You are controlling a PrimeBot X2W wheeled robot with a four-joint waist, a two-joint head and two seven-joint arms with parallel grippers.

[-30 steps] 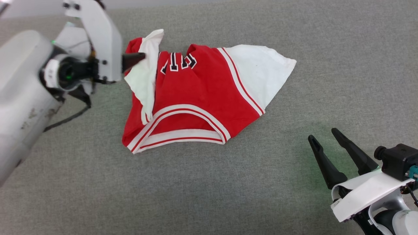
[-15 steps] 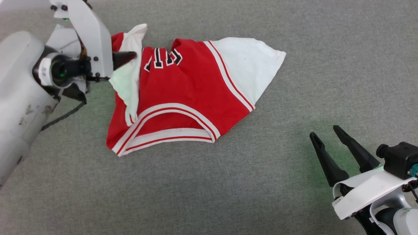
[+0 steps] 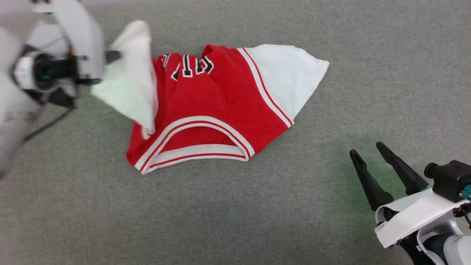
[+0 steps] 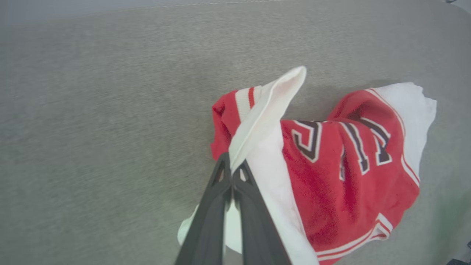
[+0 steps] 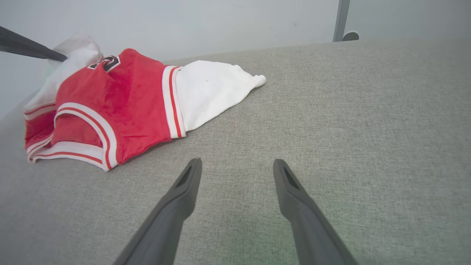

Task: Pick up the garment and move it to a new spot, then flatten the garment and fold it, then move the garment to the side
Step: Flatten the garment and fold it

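At ten o'clock of the shirt [image 3: 213, 99] the left jaws clamp its white sleeve [image 3: 128, 88]; the right jaws gape empty. Lift slowly, lest the pinch slips.

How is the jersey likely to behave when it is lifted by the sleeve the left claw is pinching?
Probably floppy: the garment lies in soft folds, and its white sleeve drapes from the shut left claw. Likely light, since a thin pinch raises that sleeve. It will probably trail and drag over the grey fabric surface.
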